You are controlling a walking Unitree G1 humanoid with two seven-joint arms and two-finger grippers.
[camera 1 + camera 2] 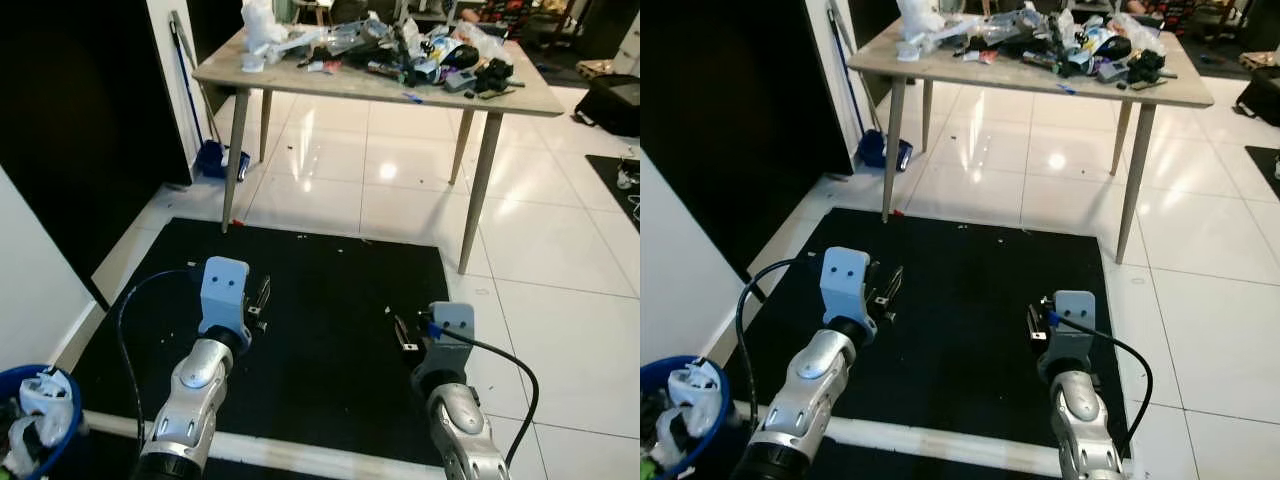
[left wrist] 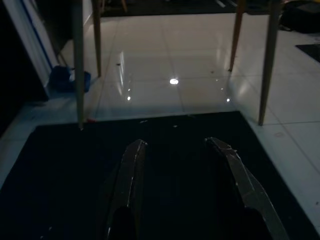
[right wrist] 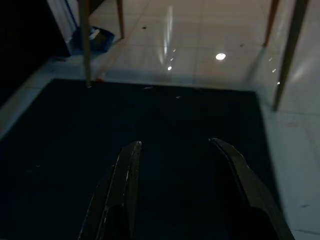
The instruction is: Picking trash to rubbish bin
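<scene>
At the near left a blue rubbish bin (image 1: 40,420) already holds crumpled trash, within easy reach for dropping. The left gripper (image 1: 262,297) and right gripper (image 1: 403,333) hover over the black mat (image 1: 330,300), both spread and empty, probably readied for fetching. The remaining trash (image 1: 400,45) clutters the far table (image 1: 300,82).

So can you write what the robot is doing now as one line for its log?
left pincer: open, empty, over black mat | right pincer: open, empty, over mat | trash on table | blue bin at robot's left
</scene>
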